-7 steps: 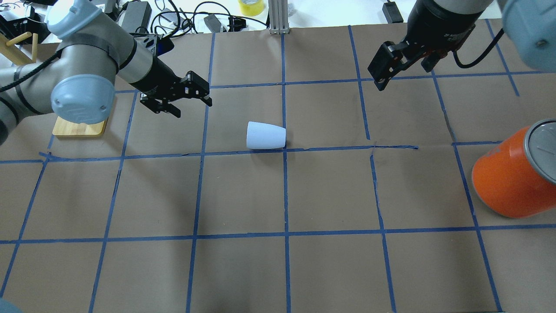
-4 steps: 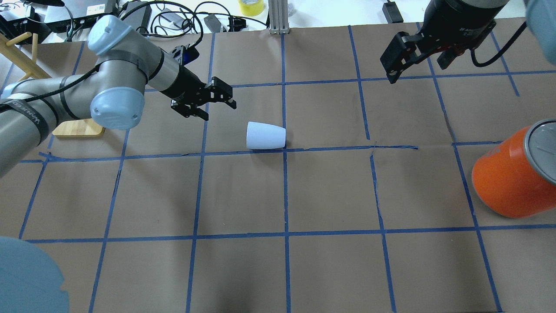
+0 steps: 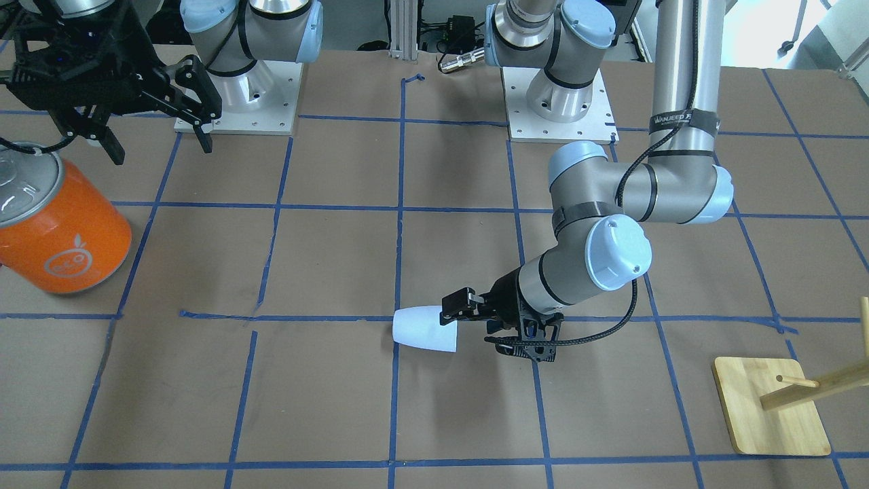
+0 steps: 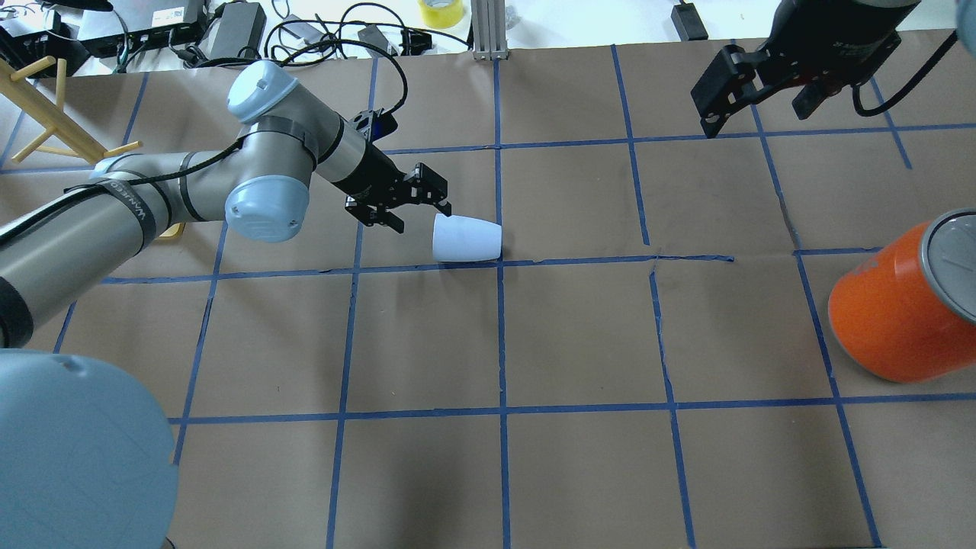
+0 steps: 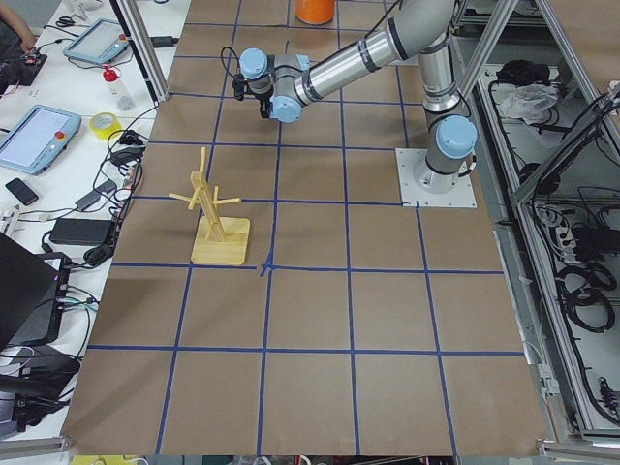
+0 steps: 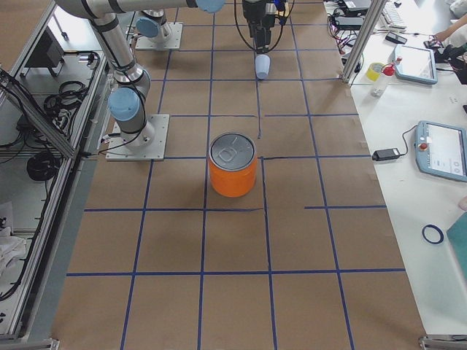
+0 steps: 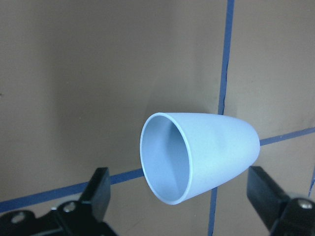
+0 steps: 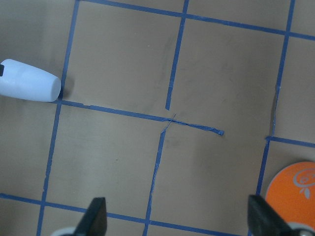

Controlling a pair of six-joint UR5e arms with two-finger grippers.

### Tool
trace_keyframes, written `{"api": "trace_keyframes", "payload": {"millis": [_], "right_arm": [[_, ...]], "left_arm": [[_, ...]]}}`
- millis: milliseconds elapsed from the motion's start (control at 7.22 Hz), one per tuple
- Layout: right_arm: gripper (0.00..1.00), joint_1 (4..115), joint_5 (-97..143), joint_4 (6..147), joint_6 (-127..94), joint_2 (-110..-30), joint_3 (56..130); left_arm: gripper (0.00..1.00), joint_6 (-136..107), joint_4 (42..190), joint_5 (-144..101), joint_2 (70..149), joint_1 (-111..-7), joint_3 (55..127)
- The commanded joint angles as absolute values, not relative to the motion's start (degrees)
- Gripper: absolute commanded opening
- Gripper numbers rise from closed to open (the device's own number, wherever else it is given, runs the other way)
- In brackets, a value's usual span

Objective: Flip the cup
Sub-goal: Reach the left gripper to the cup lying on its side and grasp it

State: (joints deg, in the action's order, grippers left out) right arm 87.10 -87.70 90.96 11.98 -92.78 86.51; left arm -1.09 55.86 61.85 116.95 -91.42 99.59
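On the brown table (image 4: 579,473), near the middle, the cup (image 4: 467,239) lies on its side. It is pale blue and white. It rests just beside a spot where two blue tape lines (image 4: 501,335) cross. Its wide, open mouth points at the left gripper (image 4: 422,216), and its small bottom end points the other way.

The left gripper is down low, right at the mouth of the cup. Its two fingers (image 7: 98,189) are spread far apart, one on each side of the rim. The wrist view looks straight into the cup's blue inside. One fingertip is very near the rim, but I cannot tell if it touches. The fingers have hold of nothing.

The right gripper (image 3: 161,151) is up high, well away from the cup, near the robot's own side of the table. Its fingers are spread wide too, and it has nothing in them.

A big orange can (image 4: 892,320) with a silver lid stands on the right side of the table, far from the cup. A wooden stand (image 3: 770,407) with pegs sits on the robot's left side.
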Motion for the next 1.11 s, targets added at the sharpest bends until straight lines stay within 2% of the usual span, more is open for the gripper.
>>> {"api": "trace_keyframes", "payload": {"millis": [0, 277, 415, 692, 969], "right_arm": [[1.00, 87.27, -87.63, 90.70, 6.00, -92.90, 86.57], [1.00, 87.36, -87.63, 90.88, 4.40, -92.99, 86.49], [1.00, 87.36, -87.54, 90.88, 4.39, -93.08, 86.48], [1.00, 87.28, -87.19, 90.88, 4.57, -92.82, 86.66], [1.00, 87.36, -87.54, 91.14, 4.66, -92.99, 86.83]], "left_arm": [[1.00, -3.06, 55.11, 58.65, 118.82, -92.98, 99.58], [1.00, -3.25, 55.20, 58.36, 119.00, -93.08, 99.67], [0.69, -3.16, 55.63, 58.01, 119.44, -93.08, 99.49], [0.00, -5.86, 55.99, 53.88, 119.53, -92.99, 99.58], [0.00, -13.26, 55.28, 54.75, 119.18, -92.99, 97.57]]}}
